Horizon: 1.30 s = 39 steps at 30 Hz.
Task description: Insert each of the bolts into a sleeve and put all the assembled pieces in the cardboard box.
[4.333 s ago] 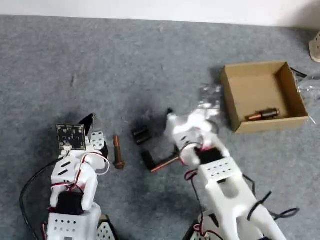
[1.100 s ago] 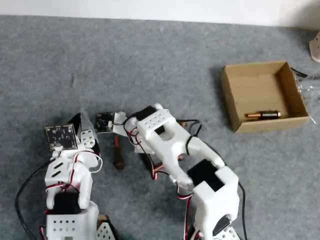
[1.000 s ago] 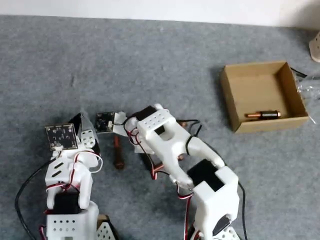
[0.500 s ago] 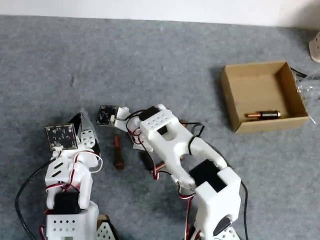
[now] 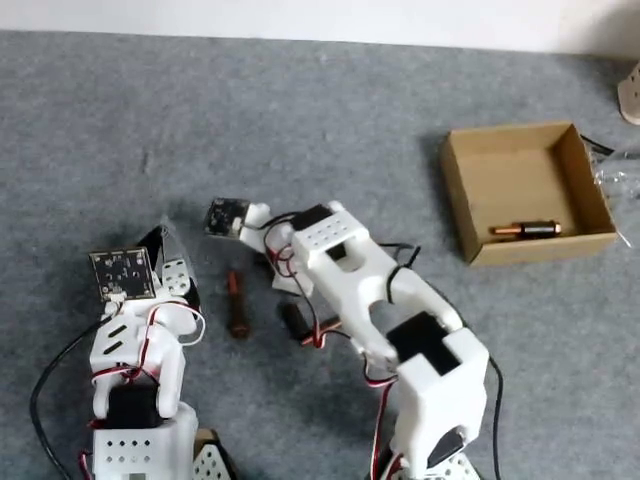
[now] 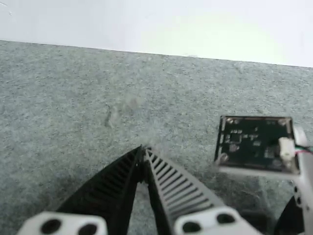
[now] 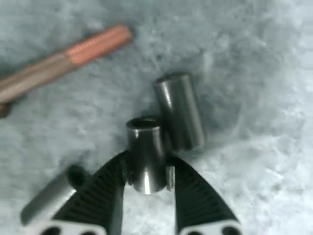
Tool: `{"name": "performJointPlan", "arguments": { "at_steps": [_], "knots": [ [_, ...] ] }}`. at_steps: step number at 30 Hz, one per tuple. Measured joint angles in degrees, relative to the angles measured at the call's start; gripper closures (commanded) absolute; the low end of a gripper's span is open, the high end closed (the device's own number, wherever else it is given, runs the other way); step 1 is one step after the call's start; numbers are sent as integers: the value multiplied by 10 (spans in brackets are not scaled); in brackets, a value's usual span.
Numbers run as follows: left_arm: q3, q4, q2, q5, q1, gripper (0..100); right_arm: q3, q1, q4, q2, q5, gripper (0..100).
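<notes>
Right wrist view: grips a dark sleeve (image 7: 145, 149) in the right claw (image 7: 146, 171), clenched, black fingers (image 7: 112, 183) pressed to both its flanks, open end turned toward the wrist camera. Just beside that sleeve, on the grey carpet (image 7: 254, 161), a second sleeve (image 7: 180, 117) lying flat; whether touching, impossible to tell. Near by, a third grey cylinder (image 7: 48, 199), partly hidden by the claw. Farther out, a copper bolt (image 7: 63, 59), threaded end nearer the sleeves, other end running to the frame edge.

Left wrist view: left claw (image 6: 143, 152) clenched on nothing, ribbed fingers (image 6: 171, 178) meeting at the tips, over the carpet. Beyond, the right arm's camera board (image 6: 254, 142).

High view: left claw (image 5: 168, 240) at about 8 o'clock on the table. At 4 o'clock from it and near, the copper bolt (image 5: 236, 305), lying along the 12-to-6 line, head toward 6. At 3 o'clock from the bolt, a dark sleeve end (image 5: 292, 320) poking out from under the right arm (image 5: 340, 270). That arm stretched from 6 o'clock up toward 10, wrist at 1 o'clock from the bolt's thread. Well apart, at 2 o'clock on the table, the cardboard box (image 5: 545, 248), open side up. Inside, along the wall toward 6 o'clock, one assembled piece (image 5: 525, 231), lying flat, copper end toward 9, dark end toward 3.
</notes>
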Motion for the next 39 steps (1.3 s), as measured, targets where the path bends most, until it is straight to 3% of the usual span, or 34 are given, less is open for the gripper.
{"name": "performJointPlan", "arguments": {
  "at_steps": [16,29,39],
  "knots": [
    [0,0,0,0,0,989,14,164,26,-44,-277,994],
    [0,-7,0,0,0,937,372,218,-174,-378,-329,994],
    [0,-4,0,-11,16,934,573,251,-196,-640,-329,994]
  ]
}}
